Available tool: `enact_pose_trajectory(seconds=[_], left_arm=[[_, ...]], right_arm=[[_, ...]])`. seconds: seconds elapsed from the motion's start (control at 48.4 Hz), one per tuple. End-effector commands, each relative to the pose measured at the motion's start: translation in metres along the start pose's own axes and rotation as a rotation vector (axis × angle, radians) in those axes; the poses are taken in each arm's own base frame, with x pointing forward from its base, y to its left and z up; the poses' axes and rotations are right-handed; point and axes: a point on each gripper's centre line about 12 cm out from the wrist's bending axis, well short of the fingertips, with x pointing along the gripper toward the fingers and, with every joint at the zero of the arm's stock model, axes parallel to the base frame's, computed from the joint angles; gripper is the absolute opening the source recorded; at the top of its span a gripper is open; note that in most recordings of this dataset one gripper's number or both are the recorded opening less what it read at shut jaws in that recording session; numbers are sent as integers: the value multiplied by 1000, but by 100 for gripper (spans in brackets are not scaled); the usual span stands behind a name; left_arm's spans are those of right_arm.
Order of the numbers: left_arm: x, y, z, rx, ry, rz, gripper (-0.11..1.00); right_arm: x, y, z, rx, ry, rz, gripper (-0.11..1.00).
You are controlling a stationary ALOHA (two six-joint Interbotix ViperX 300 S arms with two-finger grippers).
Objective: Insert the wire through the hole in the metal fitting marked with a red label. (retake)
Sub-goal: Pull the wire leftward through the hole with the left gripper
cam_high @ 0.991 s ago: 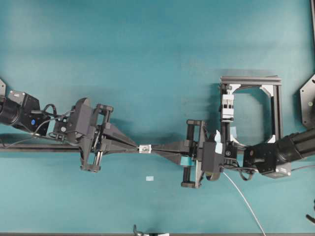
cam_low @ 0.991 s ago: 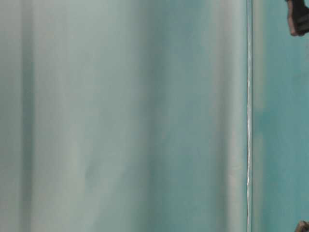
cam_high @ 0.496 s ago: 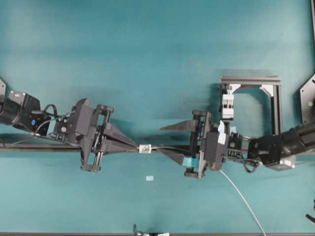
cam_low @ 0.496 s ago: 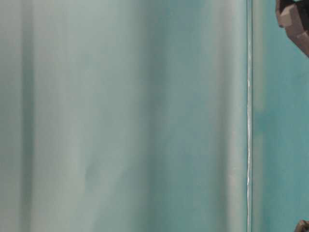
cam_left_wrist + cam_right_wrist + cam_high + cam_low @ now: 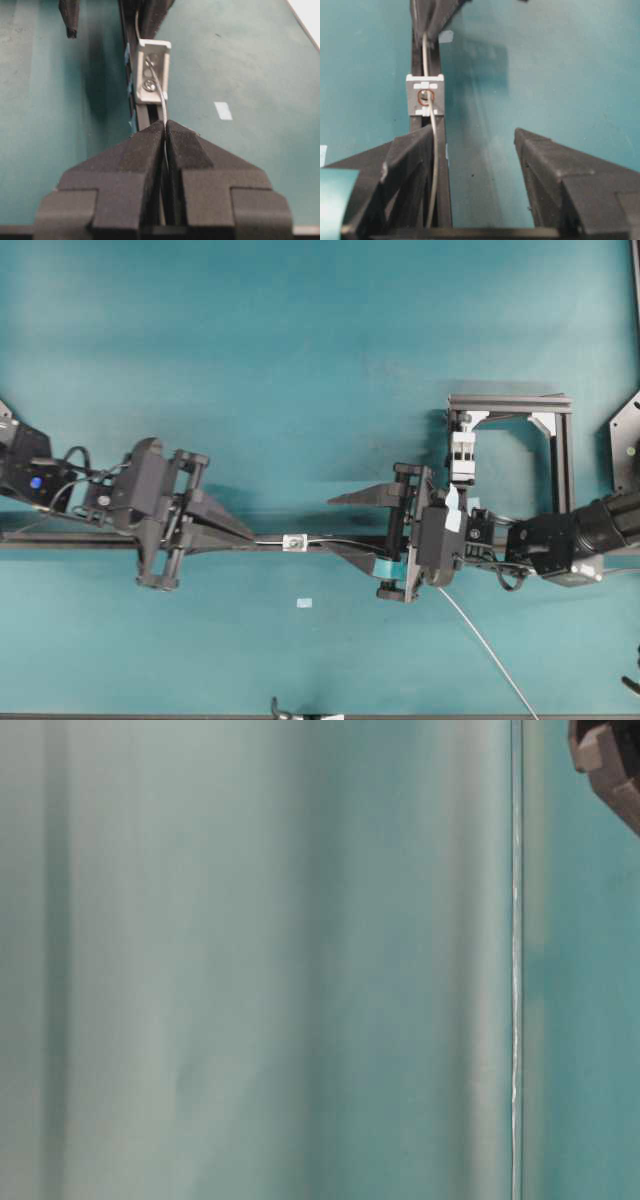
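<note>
Wire [image 5: 159, 90] — threaded through the hole [image 5: 424, 96] in the metal fitting [image 5: 294, 542] on the rail at desk centre | left hand [image 5: 165, 131] clenched on wire at 9 o'clock | right hand [image 5: 472, 145] released at 3 o'clock | step: pull-through — next: draw more slack leftward.

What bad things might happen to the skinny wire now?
1. The left gripper is shut on the wire close to the metal fitting. A sideways tug might kink the thin strand there.
2. The right gripper is open, its finger right beside the wire. Moving away, it might snag the strand and drag it back out of the hole.
</note>
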Motion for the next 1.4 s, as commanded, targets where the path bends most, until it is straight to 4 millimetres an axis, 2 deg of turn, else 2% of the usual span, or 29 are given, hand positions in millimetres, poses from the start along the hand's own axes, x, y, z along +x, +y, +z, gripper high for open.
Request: enact_pose_trajectory(seconds=[0.0,0.268,0.909,1.198,1.383], left_arm=[[-10,-9,12,4,-27,-29,-10],[-37,-19,12,7,2,-65,-10],[-102,-15,3,17,67,-83,-10],[-107,-16,10,12,75,-83,-10],[-109,-9,13,-10,87,-47,-10]], right_arm=[[-1,1,14,20,-37,1,69],[-1,1,14,21,-38,2,69],[-2,2,13,18,-36,6,69],[-2,2,13,18,-34,6,69],[-2,2,12,18,-29,7,69]])
